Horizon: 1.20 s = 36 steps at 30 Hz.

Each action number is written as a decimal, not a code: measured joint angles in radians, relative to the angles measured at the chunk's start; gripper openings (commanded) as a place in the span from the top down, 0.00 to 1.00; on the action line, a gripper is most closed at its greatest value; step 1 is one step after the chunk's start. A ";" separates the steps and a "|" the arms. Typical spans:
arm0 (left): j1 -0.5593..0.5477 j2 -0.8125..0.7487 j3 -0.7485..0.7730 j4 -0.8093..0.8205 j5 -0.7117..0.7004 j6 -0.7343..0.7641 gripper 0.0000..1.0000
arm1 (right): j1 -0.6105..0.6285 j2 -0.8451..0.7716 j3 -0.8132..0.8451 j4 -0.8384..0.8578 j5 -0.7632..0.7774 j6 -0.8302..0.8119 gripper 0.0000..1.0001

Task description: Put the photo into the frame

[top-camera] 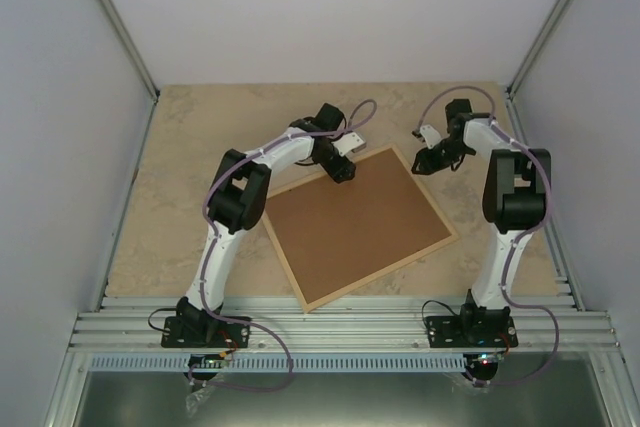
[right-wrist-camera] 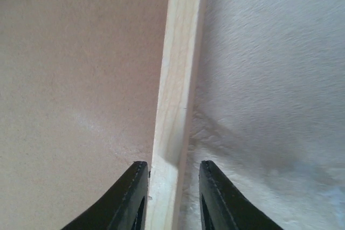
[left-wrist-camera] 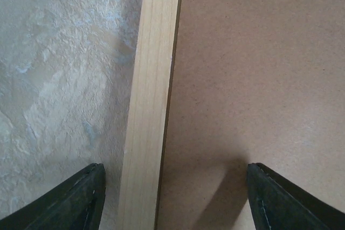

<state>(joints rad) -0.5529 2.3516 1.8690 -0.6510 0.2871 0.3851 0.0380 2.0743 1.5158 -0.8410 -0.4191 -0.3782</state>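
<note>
The frame [top-camera: 383, 275] lies flat on the table, a pale wood rim around a brown backing board [top-camera: 355, 227]. The photo is not in view. My left gripper [top-camera: 343, 169] hangs over the frame's far left edge. In the left wrist view it is open wide [left-wrist-camera: 175, 168], one finger over the table and one over the board [left-wrist-camera: 259, 79], the wood rail [left-wrist-camera: 151, 106] between them. My right gripper [top-camera: 422, 165] is at the far right edge. It straddles the rail [right-wrist-camera: 180, 68] with its jaws narrowly open [right-wrist-camera: 173, 162] and a gap on the right side.
The table top [top-camera: 180, 207] is beige stone-patterned, with grey walls on three sides. An aluminium rail [top-camera: 340, 327] carrying both arm bases runs along the near edge. The frame's near corner [top-camera: 308, 309] reaches over the edge of that rail.
</note>
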 measured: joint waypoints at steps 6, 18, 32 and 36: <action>-0.002 -0.013 -0.029 0.031 -0.005 -0.028 0.29 | -0.010 -0.040 0.008 -0.007 0.017 0.017 0.72; -0.003 -0.019 -0.045 0.054 -0.013 -0.056 0.29 | 0.029 -0.042 -0.043 -0.005 0.062 0.054 0.78; -0.004 -0.021 -0.049 0.060 -0.016 -0.061 0.30 | 0.040 -0.035 -0.058 0.033 0.109 0.088 0.81; -0.004 -0.023 -0.052 0.063 -0.016 -0.062 0.30 | 0.047 -0.035 -0.058 0.039 0.110 0.094 0.81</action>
<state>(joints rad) -0.5568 2.3291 1.8168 -0.5884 0.2714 0.3229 0.0853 2.0396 1.4574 -0.8024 -0.3088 -0.2840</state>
